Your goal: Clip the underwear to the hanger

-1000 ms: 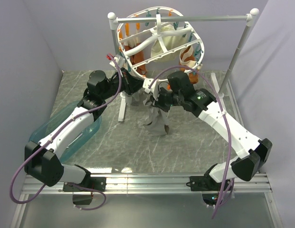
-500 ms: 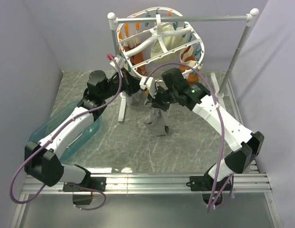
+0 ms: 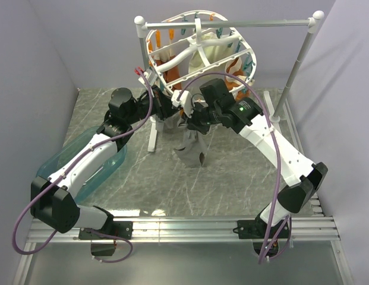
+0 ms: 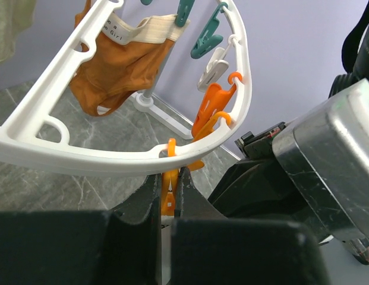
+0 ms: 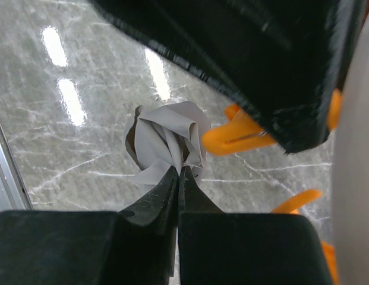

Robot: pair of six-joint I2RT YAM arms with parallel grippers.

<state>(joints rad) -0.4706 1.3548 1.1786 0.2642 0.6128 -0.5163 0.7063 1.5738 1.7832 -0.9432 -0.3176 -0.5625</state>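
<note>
The grey underwear (image 3: 193,148) hangs limp above the table, bunched into folds (image 5: 166,139) at the tip of my right gripper (image 5: 179,169), which is shut on its upper edge. The white oval hanger (image 3: 199,50) hangs tilted from the rail, with orange and teal pegs on its rim (image 4: 113,160). My left gripper (image 4: 169,193) is shut on an orange peg (image 4: 169,184) that dangles under the rim. In the right wrist view that peg's tip (image 5: 237,135) lies just right of the held fabric. In the top view the two grippers (image 3: 172,110) (image 3: 193,119) meet below the frame.
A brown-orange garment (image 4: 119,59) and a cream cloth (image 3: 211,53) are pegged to the hanger. The white rail stand (image 3: 232,24) with ball-capped posts spans the back. A clear teal bin (image 3: 92,163) lies at the left under my left arm. Grey walls close in both sides.
My right gripper has barely moved, keeping the underwear beside the left gripper. The left arm and its peg have stayed put.
</note>
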